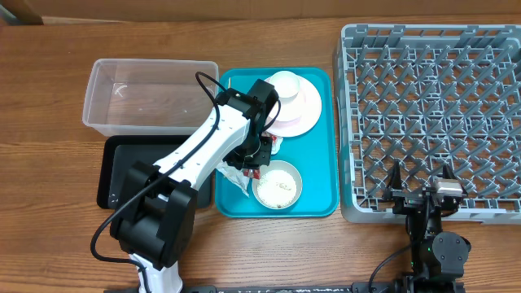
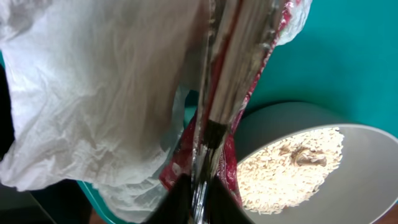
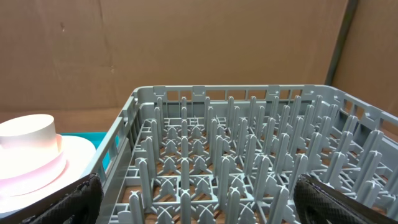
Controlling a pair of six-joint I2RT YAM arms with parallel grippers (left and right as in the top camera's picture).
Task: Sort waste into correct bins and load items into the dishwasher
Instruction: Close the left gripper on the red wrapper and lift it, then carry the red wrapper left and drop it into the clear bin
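The sorting was barely begun: the clear tub (image 1: 151, 94), black tray (image 1: 114, 167) and rack (image 1: 431, 106) looked empty, the plate (image 1: 303, 114) sat on the teal tray (image 1: 321, 187) mid-frame, the left fingers (image 2: 176, 208) were clamped on the red wrapper (image 2: 239, 62) there, and the right fingers (image 3: 78, 199) were apart at lower right.

Glossy crinkled wrapper (image 2: 231, 56), matt creased paper tissue (image 2: 93, 93).

- A brown, wood-grain desk (image 1: 49, 89).
- A teal tray (image 1: 319, 175) with a pale pink-white plate (image 1: 307, 114) and a white cup (image 1: 285, 83).
- A clear tub (image 1: 151, 63) and a black tray (image 1: 110, 175).
- A grey, grid-patterned dish rack (image 1: 345, 138).
- A red wrapper (image 2: 177, 165) with a silver lining, a white tissue (image 2: 99, 93), and white rice grains (image 2: 280, 177) in a pale bowl (image 2: 367, 168).
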